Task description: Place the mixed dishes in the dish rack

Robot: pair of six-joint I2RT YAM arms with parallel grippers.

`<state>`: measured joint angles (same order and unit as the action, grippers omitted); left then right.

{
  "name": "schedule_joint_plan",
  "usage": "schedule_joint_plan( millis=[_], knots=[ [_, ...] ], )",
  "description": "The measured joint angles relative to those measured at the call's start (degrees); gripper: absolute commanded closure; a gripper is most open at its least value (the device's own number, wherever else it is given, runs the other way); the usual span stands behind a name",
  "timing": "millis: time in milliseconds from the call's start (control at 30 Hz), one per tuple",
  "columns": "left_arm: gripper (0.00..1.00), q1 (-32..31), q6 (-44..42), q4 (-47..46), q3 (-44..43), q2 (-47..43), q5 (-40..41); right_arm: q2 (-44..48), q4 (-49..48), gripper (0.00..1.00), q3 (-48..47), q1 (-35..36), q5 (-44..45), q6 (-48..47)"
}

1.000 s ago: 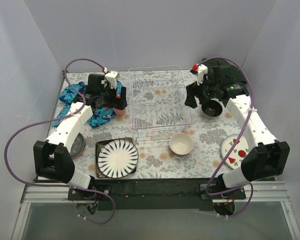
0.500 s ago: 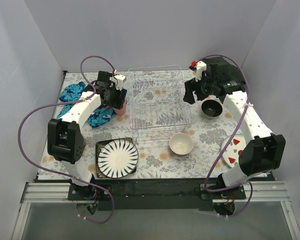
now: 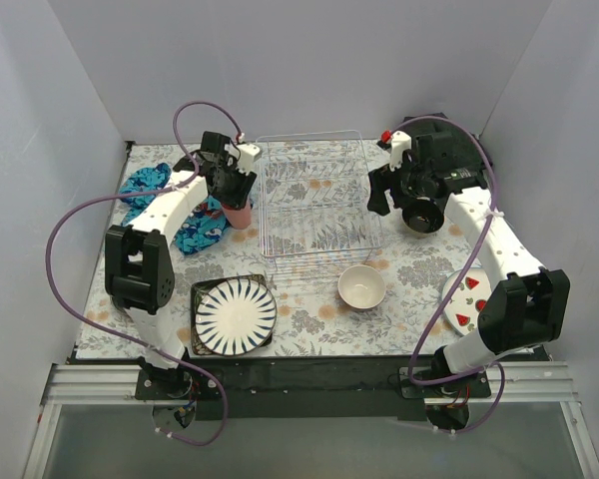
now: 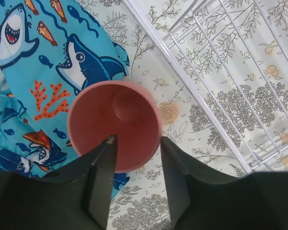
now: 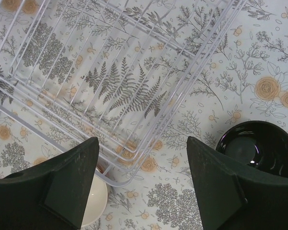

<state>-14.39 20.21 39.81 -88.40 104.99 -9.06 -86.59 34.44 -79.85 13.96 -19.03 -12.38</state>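
1. While the left gripper (image 3: 237, 192) hangs over the pink cup (image 3: 240, 213), its fingers stand apart. One is above the cup's mouth and the other by the outer rim, and they clasp nothing.
2. That cup stands upright, mouth up, toward the far-left corner of the bench. It is just beside the left side of the dish rack (image 3: 319, 210) and at the edge of the shark-print blue cloth (image 4: 33, 57).
3. Standing at the middle of the far edge, the white wire rack shows the floral tablecloth (image 3: 309, 319) through its grid.
4. Above the rack's right side, the right gripper (image 5: 141, 141) hovers with its fingers spread wide and nothing between them.
5. Toward the right edge, the black dish (image 5: 257, 148) sits upright on the tablecloth, near the rack but apart from it.
6. Just off the rack's near-right corner sits the cream bowl (image 3: 361, 287), mouth up.
7. By the near edge, left of the middle, the black-striped white plate (image 3: 236, 314) lies on the dark square plate (image 3: 202, 290).
8. Toward the near-right corner, the watermelon-print white plate (image 3: 469, 299) lies flat, partly hidden by the right arm.
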Motion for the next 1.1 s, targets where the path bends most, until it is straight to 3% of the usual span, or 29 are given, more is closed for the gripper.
schedule_joint_plan(
  millis=[300,533,767,933,1100],
  knots=[
    [0.69,-0.39,-4.92,5.09,-1.77,3.30,-2.08,0.07,-0.13,0.19,0.15,0.02,0.66,-0.07],
    [1.00,-0.81,-6.54,8.13,-2.67,5.86,-2.60,-0.02,-0.15,0.19,-0.09,0.04,0.83,0.28],
    [1.00,-0.85,-5.79,9.75,-4.46,5.29,-2.93,-3.69,-0.79,0.15,-7.78,0.04,-1.73,7.69],
    [1.00,-1.42,-2.95,8.02,-4.50,-1.40,-1.33,-8.17,-3.17,0.12,-14.03,-0.09,-7.32,16.90],
    [1.00,-5.84,-2.51,-4.79,1.51,-18.67,2.78,-18.73,-6.29,0.09,-27.56,-1.51,-20.50,26.77]
  ],
)
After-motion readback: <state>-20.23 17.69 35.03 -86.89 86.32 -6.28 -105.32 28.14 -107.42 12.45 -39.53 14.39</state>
